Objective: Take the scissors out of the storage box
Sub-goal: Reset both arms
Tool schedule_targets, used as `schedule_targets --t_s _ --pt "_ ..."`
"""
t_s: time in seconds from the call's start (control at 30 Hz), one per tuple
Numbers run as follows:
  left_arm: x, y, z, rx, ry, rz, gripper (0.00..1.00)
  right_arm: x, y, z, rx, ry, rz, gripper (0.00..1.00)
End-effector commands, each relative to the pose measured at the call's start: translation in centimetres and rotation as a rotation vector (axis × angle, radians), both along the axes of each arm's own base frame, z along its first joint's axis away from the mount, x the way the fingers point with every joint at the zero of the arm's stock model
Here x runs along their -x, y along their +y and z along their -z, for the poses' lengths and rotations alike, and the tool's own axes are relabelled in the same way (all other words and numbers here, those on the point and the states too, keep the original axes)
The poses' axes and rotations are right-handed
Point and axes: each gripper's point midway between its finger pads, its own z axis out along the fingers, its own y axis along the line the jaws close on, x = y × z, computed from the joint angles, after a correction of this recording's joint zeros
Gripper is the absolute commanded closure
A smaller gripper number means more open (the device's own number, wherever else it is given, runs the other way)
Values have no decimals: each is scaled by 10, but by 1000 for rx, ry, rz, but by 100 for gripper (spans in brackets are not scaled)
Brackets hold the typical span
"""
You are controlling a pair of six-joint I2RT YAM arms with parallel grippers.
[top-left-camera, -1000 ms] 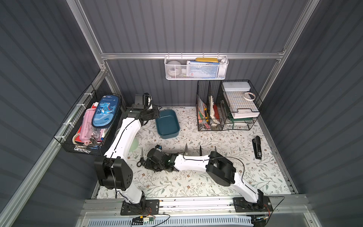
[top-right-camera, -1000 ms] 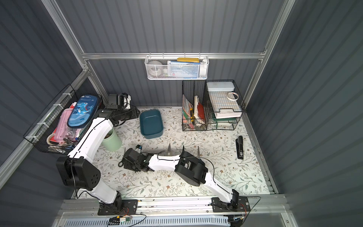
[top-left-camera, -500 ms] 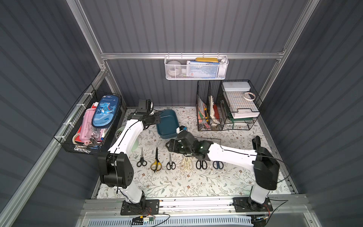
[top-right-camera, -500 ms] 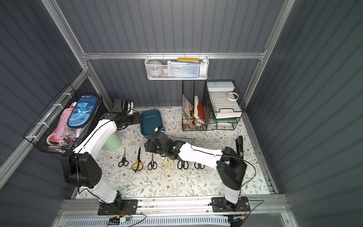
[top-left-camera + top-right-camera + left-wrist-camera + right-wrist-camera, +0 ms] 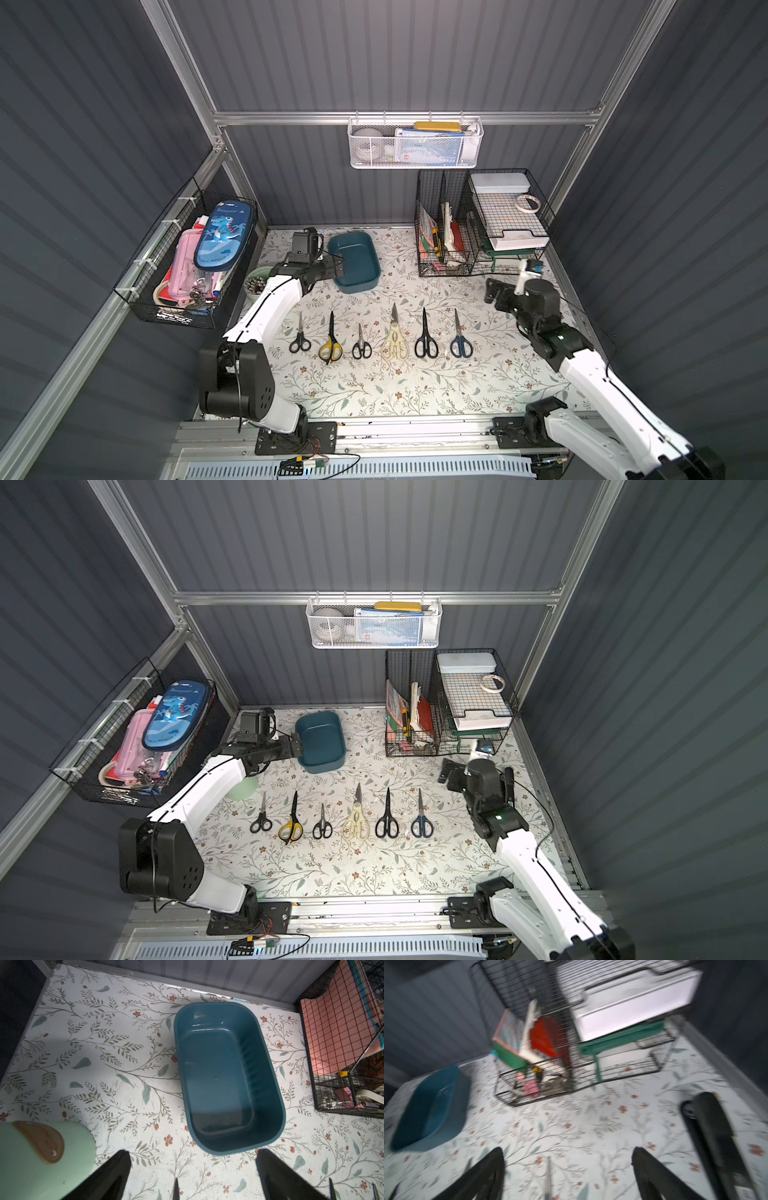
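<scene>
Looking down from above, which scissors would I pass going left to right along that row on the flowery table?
In a top view: black-handled scissors → yellow-and-black scissors → small black scissors → cream-white scissors → large black scissors → dark blue scissors.

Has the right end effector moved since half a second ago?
Yes. The right end effector has swung away from the storage box, ending in front of the black wire rack.
</scene>
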Motion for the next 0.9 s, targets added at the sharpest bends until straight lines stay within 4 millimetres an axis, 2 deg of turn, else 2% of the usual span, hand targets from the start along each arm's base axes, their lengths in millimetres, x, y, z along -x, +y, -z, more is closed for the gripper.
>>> schedule_targets --t_s 0.0,0.07,0.13,0.37,0.47,0.6,0.7,0.87 --pt "-6 17 1 -47 -55 -78 1 -8 -36 16 68 -23 18 1" --pt "-6 18 6 -42 -99 -84 1 -14 -58 27 70 -22 86 1" --pt "-6 18 9 -31 -158 -86 1 -25 -66 31 70 -46 107 1" --pt "5 31 17 -170 -332 -51 1 -69 -58 68 62 -71 32 1" --pt "8 34 20 -236 -353 -22 1 -73 -58 80 68 -66 23 1" --pt "12 36 26 -265 -424 -7 1 -72 -41 101 71 -70 -67 1" --pt "10 28 37 -251 -471 33 1 -72 -42 97 88 -188 -51 1" --pt "2 21 60 -230 -535 58 1 -70 -39 105 81 -95 -72 1"
